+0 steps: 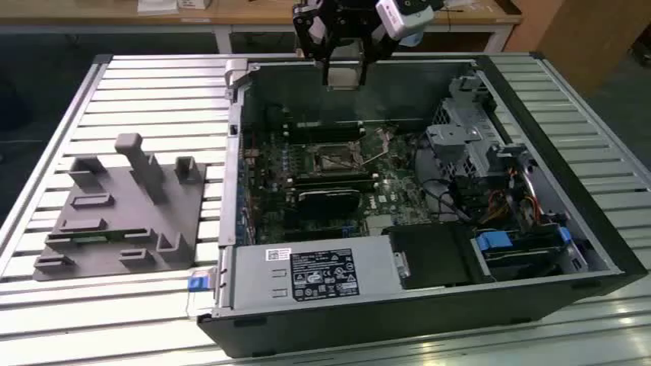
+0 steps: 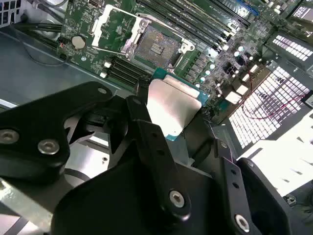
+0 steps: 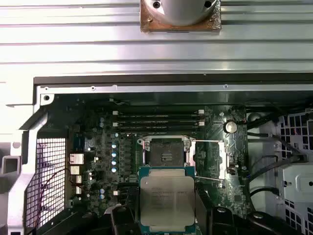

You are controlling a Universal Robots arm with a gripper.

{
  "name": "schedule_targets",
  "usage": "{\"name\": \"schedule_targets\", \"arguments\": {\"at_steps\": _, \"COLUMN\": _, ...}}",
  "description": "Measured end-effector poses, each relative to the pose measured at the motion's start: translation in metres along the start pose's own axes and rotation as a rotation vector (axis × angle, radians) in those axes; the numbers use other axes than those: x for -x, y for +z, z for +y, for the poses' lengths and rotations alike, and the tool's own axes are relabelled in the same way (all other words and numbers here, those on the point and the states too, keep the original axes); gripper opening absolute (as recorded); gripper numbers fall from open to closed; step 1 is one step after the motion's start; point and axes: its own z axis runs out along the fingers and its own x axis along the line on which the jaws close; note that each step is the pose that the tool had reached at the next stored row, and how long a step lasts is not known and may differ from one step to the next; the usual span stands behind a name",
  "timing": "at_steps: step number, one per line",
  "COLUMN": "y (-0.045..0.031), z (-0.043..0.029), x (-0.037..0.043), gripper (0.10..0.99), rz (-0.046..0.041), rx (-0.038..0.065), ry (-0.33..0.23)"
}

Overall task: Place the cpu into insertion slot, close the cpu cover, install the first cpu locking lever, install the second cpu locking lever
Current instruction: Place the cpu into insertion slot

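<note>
Black fingers (image 2: 146, 132) of the gripper (image 3: 168, 218) are closed on the edges of the chip (image 3: 167, 196), held high above the open case (image 1: 428, 328) and its bare socket (image 3: 166, 152) with the cover (image 3: 210, 161) swung aside, so good practice is a level descent, corners squared to the socket.

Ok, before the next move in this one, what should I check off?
1. cpu gripped in the claw: ok.
2. insertion slot empty: ok.
3. cpu cover swung open, off the slot: ok.
4. cpu held above the computer case, touching nothing else: ok.
5. cpu corner marks matched to the slot: cannot tell.
6. Slot contacts undamaged: cannot tell.
</note>
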Motion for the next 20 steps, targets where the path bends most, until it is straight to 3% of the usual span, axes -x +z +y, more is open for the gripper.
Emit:
{"name": "schedule_targets", "arguments": {"at_steps": 12, "y": 0.0010, "z": -0.0001, "x": -0.0004, "gripper": 0.537, "rz": -0.0001, "rx": 0.002, "ry": 0.000}}
{"name": "schedule_targets", "arguments": {"at_steps": 20, "y": 0.0121, "z": -0.0013, "x": -0.0006, "gripper": 0.537, "rz": 0.0000, "rx": 0.001, "ry": 0.000}}
